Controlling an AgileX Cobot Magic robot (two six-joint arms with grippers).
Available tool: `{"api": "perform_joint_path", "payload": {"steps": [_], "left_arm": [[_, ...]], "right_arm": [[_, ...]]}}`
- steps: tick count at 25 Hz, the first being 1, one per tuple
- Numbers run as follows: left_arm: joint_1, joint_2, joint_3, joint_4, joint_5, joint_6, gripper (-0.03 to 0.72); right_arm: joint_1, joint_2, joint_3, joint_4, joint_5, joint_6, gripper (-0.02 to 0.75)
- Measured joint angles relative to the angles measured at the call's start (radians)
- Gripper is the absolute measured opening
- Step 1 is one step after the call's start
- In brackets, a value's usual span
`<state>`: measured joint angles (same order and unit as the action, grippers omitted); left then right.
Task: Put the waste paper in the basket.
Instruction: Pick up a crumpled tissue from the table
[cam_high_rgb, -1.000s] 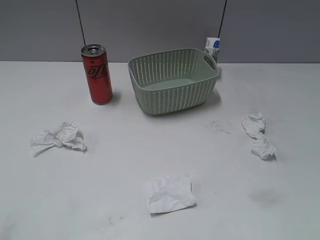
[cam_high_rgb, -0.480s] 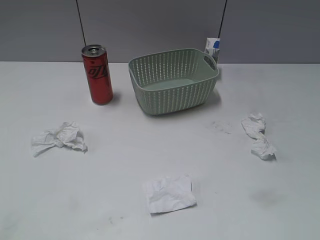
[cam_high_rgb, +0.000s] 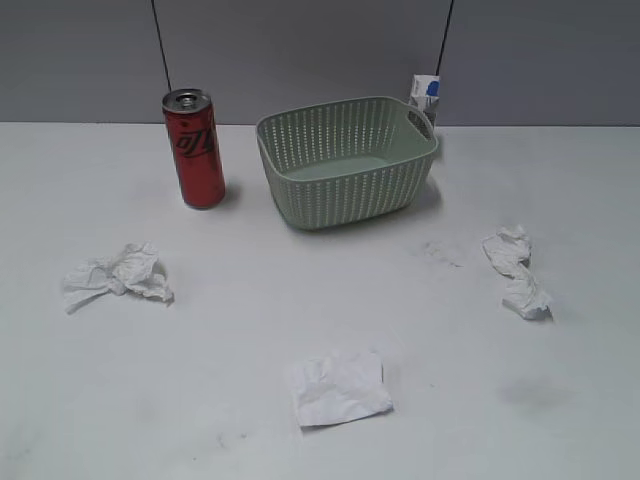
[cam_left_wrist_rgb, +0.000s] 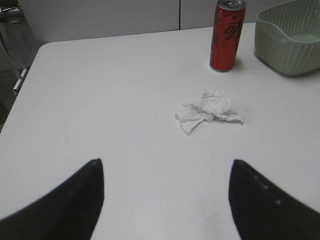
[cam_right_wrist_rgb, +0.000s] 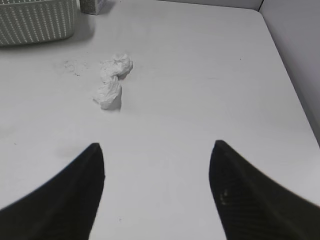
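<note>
We see a white counter running back to a plain grey wall, with two thin dark cables hanging down in front of it. The counter carries faint grey smudges, one near the right-hand paper and one at the near right.

The sage-green perforated basket stands at the far middle, with nothing inside that we can make out. To its left, a little apart, stands a red drink can, upright. A small white-and-blue carton sits behind the basket's far right corner, mostly hidden by the rim.

All three pieces of waste paper lie on the counter, well apart from the basket: a crumpled wad at the left, a flatter squarish piece at the near middle, and a twisted two-lobed wad at the right.

Neither arm shows in the exterior view. In the left wrist view our left gripper has its jaws spread wide and holds nothing, the left wad lying ahead of it. The right gripper likewise has wide jaws and holds nothing, the right wad lying ahead. Both pairs of jaws are cut off by the lower frame edge.
</note>
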<state>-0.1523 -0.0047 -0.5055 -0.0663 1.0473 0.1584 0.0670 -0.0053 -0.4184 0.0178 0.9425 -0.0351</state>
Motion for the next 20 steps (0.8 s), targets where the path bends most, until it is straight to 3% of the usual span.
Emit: {"api": "perform_joint_path", "payload": {"steps": [10,20], "left_arm": [[0.0,0.012,-0.01,0.0,-0.017,0.0,0.59],[0.0,0.278,-0.057,-0.001,-0.331,0.0,0.59]], "right_arm": [[0.0,0.0,0.0,0.0,0.0,0.0,0.498],[0.0,0.0,0.0,0.0,0.0,0.0,0.498]]}}
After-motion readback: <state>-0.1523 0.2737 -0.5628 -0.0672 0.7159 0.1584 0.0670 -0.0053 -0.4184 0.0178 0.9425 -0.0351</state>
